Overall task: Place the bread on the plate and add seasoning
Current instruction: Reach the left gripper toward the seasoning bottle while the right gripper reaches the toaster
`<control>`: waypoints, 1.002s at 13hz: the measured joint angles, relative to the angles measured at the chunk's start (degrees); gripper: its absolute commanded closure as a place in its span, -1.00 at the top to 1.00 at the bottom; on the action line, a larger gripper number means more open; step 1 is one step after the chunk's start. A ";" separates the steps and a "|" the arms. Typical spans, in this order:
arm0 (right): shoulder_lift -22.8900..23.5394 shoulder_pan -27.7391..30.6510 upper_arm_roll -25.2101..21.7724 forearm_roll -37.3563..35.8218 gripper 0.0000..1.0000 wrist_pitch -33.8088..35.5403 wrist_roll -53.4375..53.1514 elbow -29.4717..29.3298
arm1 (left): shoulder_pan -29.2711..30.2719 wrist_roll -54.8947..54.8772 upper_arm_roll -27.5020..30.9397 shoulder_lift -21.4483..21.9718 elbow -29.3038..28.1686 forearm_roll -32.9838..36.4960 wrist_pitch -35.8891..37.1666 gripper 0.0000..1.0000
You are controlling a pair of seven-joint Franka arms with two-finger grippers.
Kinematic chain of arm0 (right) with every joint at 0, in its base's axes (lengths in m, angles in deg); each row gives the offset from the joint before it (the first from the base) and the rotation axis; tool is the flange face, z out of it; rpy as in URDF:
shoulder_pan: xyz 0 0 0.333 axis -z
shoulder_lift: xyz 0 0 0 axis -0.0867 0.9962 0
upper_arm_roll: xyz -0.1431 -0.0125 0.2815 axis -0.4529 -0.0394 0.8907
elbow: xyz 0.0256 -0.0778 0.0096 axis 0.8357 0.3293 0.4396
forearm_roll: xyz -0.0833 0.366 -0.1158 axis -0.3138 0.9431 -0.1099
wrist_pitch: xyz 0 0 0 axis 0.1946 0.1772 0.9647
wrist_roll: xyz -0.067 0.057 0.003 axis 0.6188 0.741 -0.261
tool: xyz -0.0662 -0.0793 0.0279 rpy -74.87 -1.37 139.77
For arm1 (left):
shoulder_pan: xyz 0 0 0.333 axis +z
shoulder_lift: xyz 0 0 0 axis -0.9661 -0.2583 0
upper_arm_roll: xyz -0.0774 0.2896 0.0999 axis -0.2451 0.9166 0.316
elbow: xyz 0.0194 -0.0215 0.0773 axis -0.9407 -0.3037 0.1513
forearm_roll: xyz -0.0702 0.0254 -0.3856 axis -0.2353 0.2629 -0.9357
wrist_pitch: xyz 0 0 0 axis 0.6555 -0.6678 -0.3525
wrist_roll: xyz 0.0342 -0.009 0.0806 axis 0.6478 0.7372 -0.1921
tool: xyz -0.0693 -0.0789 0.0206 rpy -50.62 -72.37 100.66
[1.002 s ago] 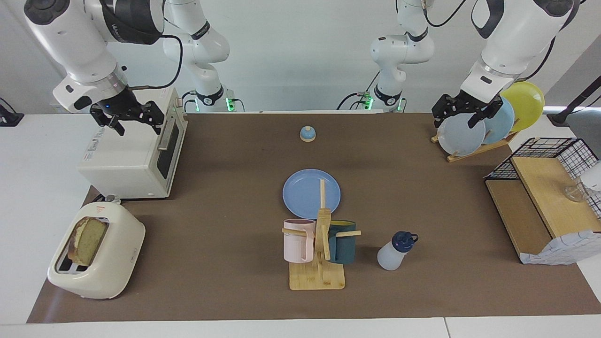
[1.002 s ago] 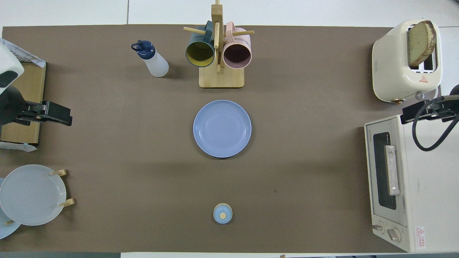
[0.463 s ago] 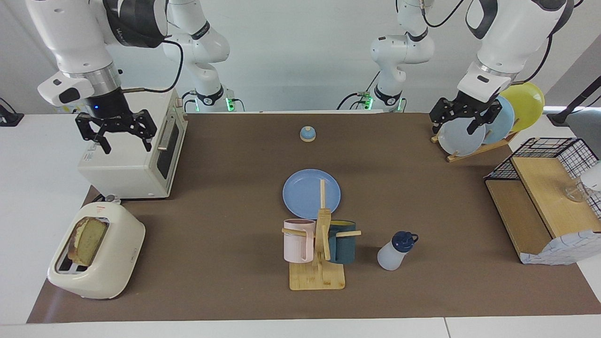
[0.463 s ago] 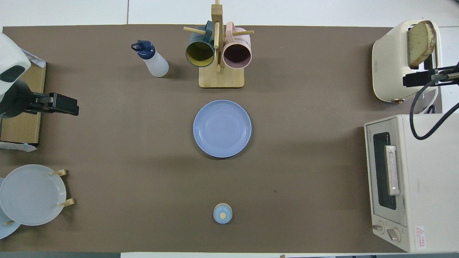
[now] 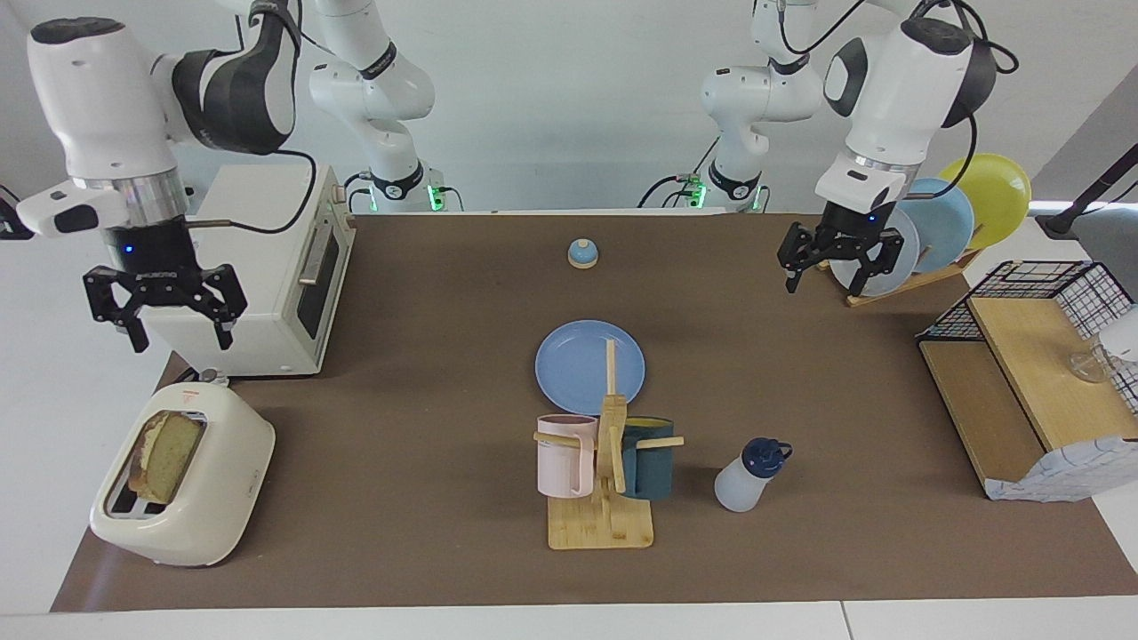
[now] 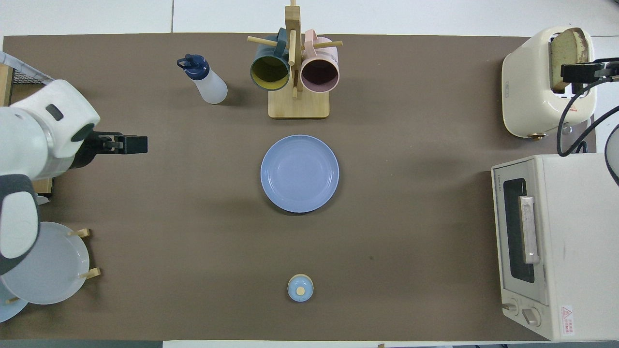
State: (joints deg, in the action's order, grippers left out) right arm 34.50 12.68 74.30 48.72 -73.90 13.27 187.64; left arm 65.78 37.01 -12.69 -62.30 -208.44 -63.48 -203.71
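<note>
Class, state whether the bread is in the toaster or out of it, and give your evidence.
In. The bread stands upright in a slot of the toaster, its top sticking out.

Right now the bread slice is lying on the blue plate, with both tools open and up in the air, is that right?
Not quite. The bread stands in the toaster, as the facing view shows; the blue plate is bare. The rest holds: the right tool and left tool are open and raised.
</note>
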 measured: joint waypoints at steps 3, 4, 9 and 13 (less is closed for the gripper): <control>4.65 1.26 -0.05 0.00 1.00 -5.03 0.35 -0.05 | -2.13 0.15 -0.01 0.14 -6.80 -0.01 -12.41 1.00; 5.68 1.49 -0.05 0.00 0.93 -6.44 0.75 -0.06 | -2.76 0.51 -0.04 -0.37 -8.77 -0.02 -16.56 1.00; 8.90 2.20 -0.13 0.00 -1.00 -10.76 7.64 -0.17 | -4.90 4.06 -0.03 -8.37 -13.77 -0.03 -37.63 1.00; 8.93 2.12 0.11 -0.04 -1.00 -11.35 8.35 -1.49 | -5.45 4.84 0.01 -15.32 -13.73 -0.10 -48.22 1.00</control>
State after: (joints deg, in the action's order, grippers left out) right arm 43.43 14.80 74.41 48.68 -85.25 21.62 186.15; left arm 60.33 41.85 -12.69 -77.62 -222.18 -63.57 -251.92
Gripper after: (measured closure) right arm 0.775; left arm 0.000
